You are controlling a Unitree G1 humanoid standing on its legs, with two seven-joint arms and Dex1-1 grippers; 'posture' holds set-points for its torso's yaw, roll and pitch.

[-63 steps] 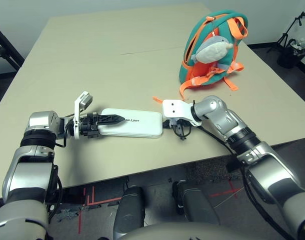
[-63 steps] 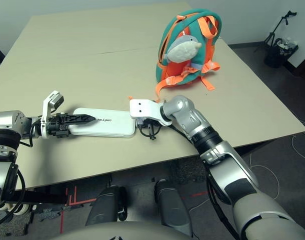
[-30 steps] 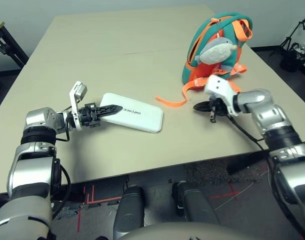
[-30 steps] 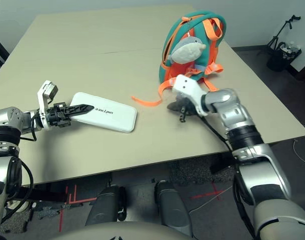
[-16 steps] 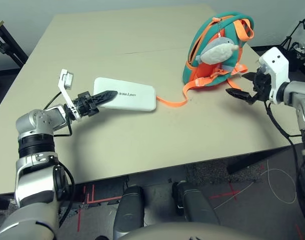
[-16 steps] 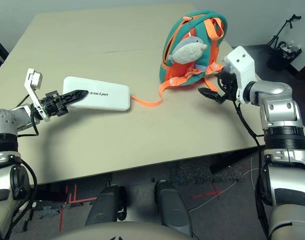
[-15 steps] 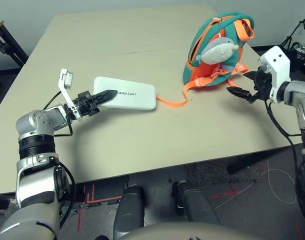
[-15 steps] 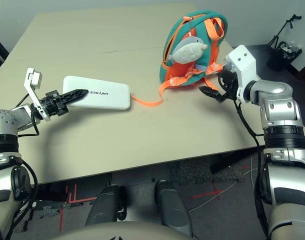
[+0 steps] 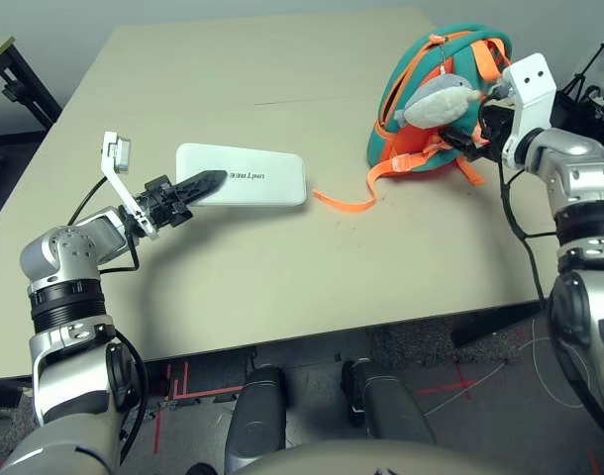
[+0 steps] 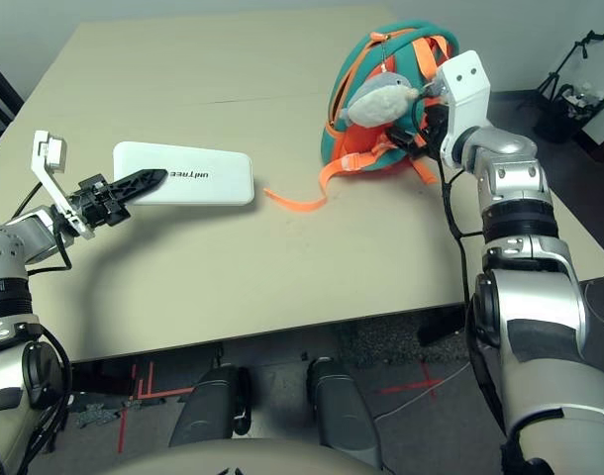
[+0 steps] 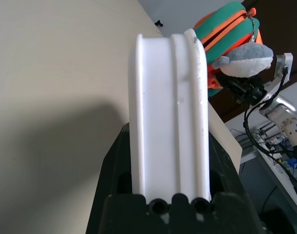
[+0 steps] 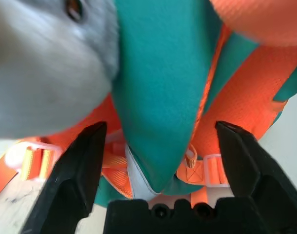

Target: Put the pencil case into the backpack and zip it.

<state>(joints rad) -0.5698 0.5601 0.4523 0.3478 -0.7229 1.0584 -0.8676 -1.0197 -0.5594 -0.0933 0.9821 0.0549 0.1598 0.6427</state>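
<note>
The pencil case [image 9: 245, 174] bears "unitree", seen upside down.

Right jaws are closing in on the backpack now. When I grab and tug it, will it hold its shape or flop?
Probably flops: the backpack looks like soft fabric, though standing upright on the table. Its loose orange strap trails limp, so it may drag or snag. The plush fish dangles and will likely swing. The right gripper has open jaws around a teal fold.

Left arm bent at the elbow, forearm angled in toward table centre, left gripper [image 9: 188, 188] about level, fingers clamped on the end of the pencil case [image 9: 245, 175]. Right arm reaching forward, wrist near level, right gripper [image 12: 158, 151] spread wide, one finger each side of a teal fold of the backpack [image 9: 428, 148], not pinching it.
</note>
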